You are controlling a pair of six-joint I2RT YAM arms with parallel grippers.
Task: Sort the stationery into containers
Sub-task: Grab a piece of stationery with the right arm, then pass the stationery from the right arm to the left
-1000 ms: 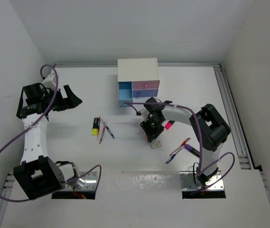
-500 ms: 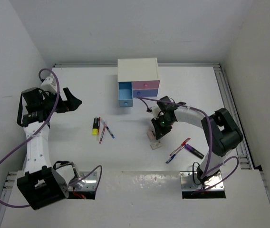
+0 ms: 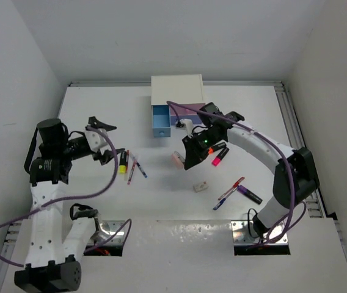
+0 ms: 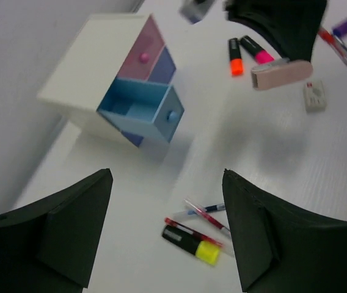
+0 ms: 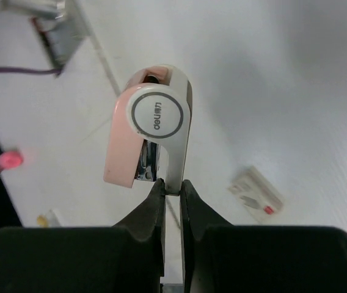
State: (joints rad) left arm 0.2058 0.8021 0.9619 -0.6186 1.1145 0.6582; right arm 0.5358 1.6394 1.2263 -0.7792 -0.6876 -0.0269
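Note:
My right gripper (image 3: 186, 157) is shut on a pink and white stapler (image 5: 152, 131) and holds it above the table, left of an orange highlighter (image 3: 216, 150) and a pink highlighter (image 3: 220, 158). The stapler also shows in the top view (image 3: 177, 160) and the left wrist view (image 4: 281, 74). A whitish eraser (image 3: 201, 186) lies below it. The white cabinet (image 3: 178, 91) stands at the back with its light-blue drawer (image 3: 160, 121) pulled open. My left gripper (image 3: 103, 141) is open and empty, just left of a yellow highlighter (image 3: 123, 161), a red pen (image 3: 131, 170) and a blue pen (image 3: 141, 168).
A red pen (image 3: 234, 185), a blue pen (image 3: 222, 200) and a purple highlighter (image 3: 248, 194) lie at the right front. The pink drawer (image 4: 143, 56) and the periwinkle drawer (image 4: 163, 66) are shut. A metal rail (image 3: 295, 140) runs along the table's right edge.
My right gripper has risen with the stapler and carried it left, away from the eraser. My left arm has swung in from the far left towards the yellow highlighter.

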